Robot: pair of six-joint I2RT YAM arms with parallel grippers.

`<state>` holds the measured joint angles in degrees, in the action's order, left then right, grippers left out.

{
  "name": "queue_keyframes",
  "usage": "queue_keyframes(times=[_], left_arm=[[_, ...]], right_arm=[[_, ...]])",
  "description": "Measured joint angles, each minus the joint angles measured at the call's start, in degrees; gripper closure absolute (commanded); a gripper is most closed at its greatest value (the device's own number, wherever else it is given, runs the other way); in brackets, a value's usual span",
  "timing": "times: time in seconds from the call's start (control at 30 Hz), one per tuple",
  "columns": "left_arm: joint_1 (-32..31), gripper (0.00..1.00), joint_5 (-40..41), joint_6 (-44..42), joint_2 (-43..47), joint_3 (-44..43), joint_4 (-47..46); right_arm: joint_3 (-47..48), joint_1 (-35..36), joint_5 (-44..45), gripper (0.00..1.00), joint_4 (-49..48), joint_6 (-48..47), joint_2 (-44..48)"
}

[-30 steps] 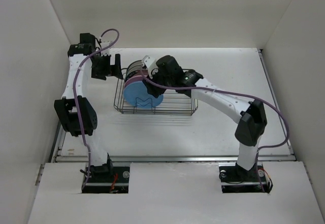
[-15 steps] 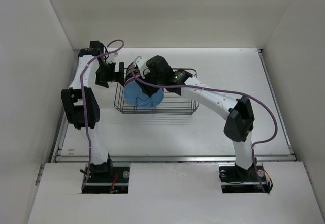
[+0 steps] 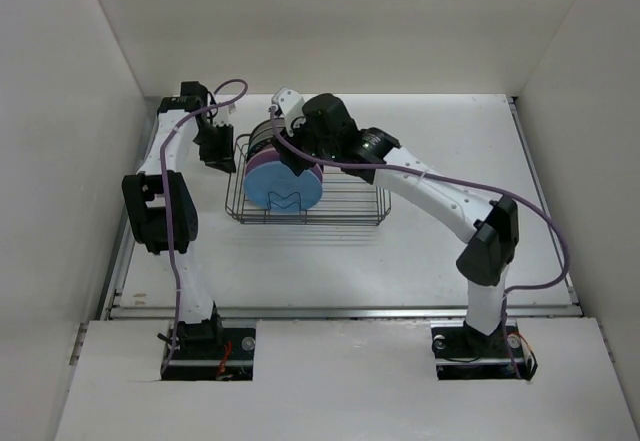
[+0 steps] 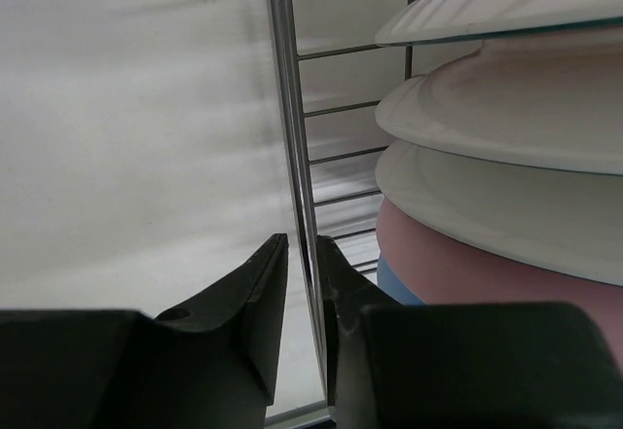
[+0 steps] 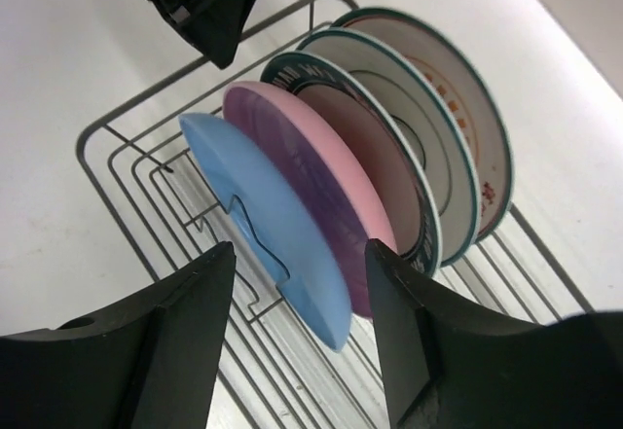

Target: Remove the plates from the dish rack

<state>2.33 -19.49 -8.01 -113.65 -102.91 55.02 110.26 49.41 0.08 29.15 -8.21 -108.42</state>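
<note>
Overhead plus wrist close-ups on dish rack [image 3: 350,206]

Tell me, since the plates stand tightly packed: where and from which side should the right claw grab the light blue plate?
I'd grip the light blue plate by its top rim, coming from above. It stands on edge at the row's end in the dish rack: the right claw can straddle its free face and the gap before the pink plate.

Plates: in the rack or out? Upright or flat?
In, on edge. The right wrist view shows five plates standing side by side in the dish rack, each tilted slightly.
</note>
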Motion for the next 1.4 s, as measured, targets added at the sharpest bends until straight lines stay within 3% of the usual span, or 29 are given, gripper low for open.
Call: queue_keyframes(times=[0.17, 0.23, 0.3, 0.33, 0.37, 0.43, 0.77, 0.97, 1.2, 1.4], left_arm=[[-0.02, 0.91, -0.09, 0.02, -0.28, 0.0, 0.02], [-0.02, 0.94, -0.39, 0.04, -0.52, 0.04, 0.04], [-0.07, 0.98, -0.55, 0.13, -0.68, 0.04, 0.04], [-0.04, 1.0, -0.61, 0.2, -0.68, 0.04, 0.07], [-0.04, 1.0, -0.63, 0.37, -0.68, 0.07, 0.07], [-0.04, 1.0, -0.11, 0.31, -0.68, 0.07, -0.17], [0.59, 1.0, -0.2, 0.44, -0.04, 0.85, -2.43], [0.61, 1.0, 0.5, 1.79, 1.84, 4.11, -4.59], [1.16, 1.0, 1.09, 4.96, 5.6, 9.62, -8.17], [1.38, 1.0, 0.9, 6.03, 6.78, 11.13, -8.2]], right_arm=[[0.44, 0.0, -0.55, 0.44, 0.74, -0.04, -5.18], [0.42, 0.0, -0.5, 0.51, 1.22, -0.11, -6.64], [0.42, 0.0, -0.42, 0.63, 1.49, -0.37, -7.61], [0.42, 0.0, -0.24, 0.8, 1.53, -0.74, -7.87], [0.42, -0.02, 0.63, 0.88, 1.42, -1.88, -7.89], [0.55, -0.48, 2.71, 1.0, 0.57, -5.2, -7.89], [-0.76, 0.42, 10.01, 1.0, -0.42, -5.2, -3.43], [-5.38, -3.04, 15.04, 1.0, -8.85, 3.28, 14.23], [-18.93, -21.88, 20.65, 1.0, -13.6, 22.88, 32.68], [-41.55, -38.42, 15.37, 1.0, -9.79, 41.44, 34.69]])
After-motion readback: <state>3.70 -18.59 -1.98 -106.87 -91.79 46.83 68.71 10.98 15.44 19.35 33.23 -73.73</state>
